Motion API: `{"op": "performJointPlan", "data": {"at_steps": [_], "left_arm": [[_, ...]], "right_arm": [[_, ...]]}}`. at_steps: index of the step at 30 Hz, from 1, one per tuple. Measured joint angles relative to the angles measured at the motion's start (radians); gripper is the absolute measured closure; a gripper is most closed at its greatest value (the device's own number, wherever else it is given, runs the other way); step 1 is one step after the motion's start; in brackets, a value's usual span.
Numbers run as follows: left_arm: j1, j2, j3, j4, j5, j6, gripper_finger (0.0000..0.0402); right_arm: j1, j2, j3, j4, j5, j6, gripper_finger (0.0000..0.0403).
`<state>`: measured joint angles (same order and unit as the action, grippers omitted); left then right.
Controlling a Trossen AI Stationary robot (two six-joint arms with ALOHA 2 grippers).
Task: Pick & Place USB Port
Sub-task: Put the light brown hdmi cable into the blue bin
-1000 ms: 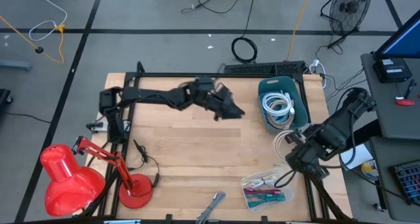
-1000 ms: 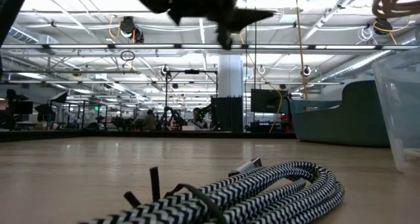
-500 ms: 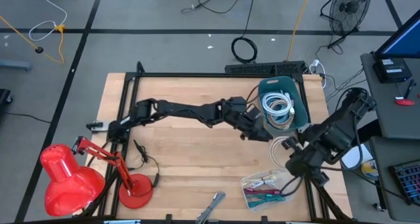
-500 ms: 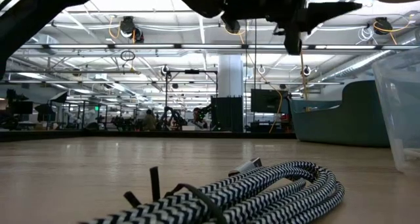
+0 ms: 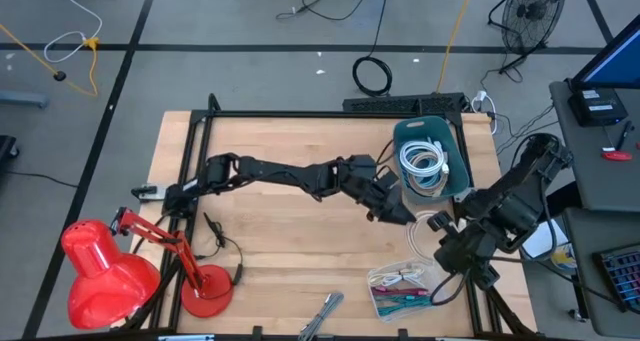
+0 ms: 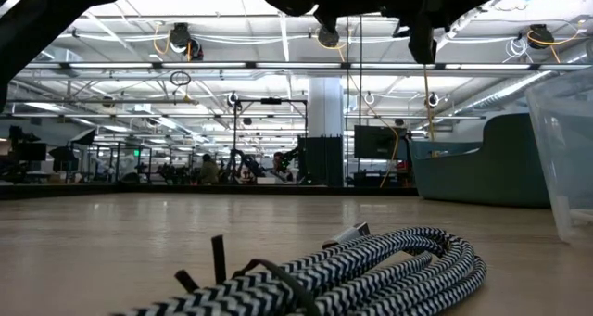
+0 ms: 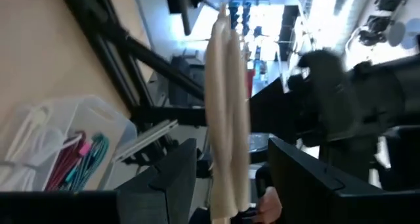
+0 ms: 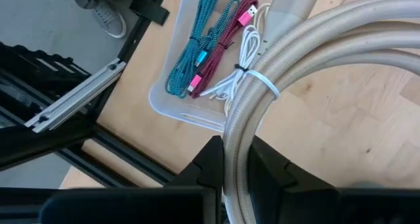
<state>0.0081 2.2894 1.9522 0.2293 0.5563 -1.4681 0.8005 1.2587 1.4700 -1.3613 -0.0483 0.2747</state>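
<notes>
The right end effector (image 8: 226, 178) is clamped narrow on a coiled beige cable (image 8: 315, 60), bound with a white tie, and holds it up off the table (image 5: 290, 241) near the right edge, just in front of the teal bin (image 5: 455, 171). The left end effector (image 7: 226, 178) has its fingers spread to a middling gap with a hanging part of that same cable (image 7: 226, 112) between them; whether the pads touch it I cannot tell. In the high view the left arm reaches across the table so that its end effector (image 5: 400, 213) sits right beside the right one (image 5: 450, 243).

This looks like a hand-over of the cable from right to left. The next move would call for the left fingers to close firmly on the coil before the right ones let go, otherwise it could drop.

Around them: white cables coiled inside the teal bin, a clear tray (image 8: 197, 86) with teal, red and white cables close by at the front edge, and a zigzag-patterned cable (image 6: 371, 270) lying loose on the table.
</notes>
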Motion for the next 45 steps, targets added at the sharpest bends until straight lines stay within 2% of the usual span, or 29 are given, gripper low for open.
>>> {"op": "performJointPlan", "data": {"at_steps": [10,17,22,28,31,34,38,45], "left_arm": [[-0.033,0.0,0.0,0.007,-0.072,-0.007,0.0211],[-0.037,0.0,0.0,0.012,-0.087,-0.027,0.0218],[-0.037,0.0,0.0,0.034,-0.087,-0.028,0.0273],[-0.036,0.0,-0.001,0.057,-0.078,-0.026,0.0364],[-0.034,0.0,-0.001,0.065,-0.077,-0.01,0.0365],[-0.028,0.0,-0.001,0.066,-0.078,0.009,0.0365],[-0.03,-0.001,-0.001,0.068,-0.087,0.031,0.0365],[-0.012,0.0,-0.001,0.037,-0.094,0.061,0.0365]], "right_arm": [[0.0,0.0,0.0,0.028,0.023,-0.003,0.037],[0.0,0.0,0.0,0.026,0.026,-0.001,0.037],[0.0,0.0,0.0,0.026,0.051,-0.003,0.037],[-0.001,0.0,0.0,0.026,0.057,-0.003,0.037],[-0.002,0.0,0.0,0.026,0.098,0.015,0.0369],[-0.002,-0.001,-0.001,0.049,0.156,0.072,0.0342],[-0.004,-0.015,-0.001,0.168,0.258,0.157,0.0288],[-0.044,-0.092,0.019,0.424,0.525,0.306,0.0215]]}}
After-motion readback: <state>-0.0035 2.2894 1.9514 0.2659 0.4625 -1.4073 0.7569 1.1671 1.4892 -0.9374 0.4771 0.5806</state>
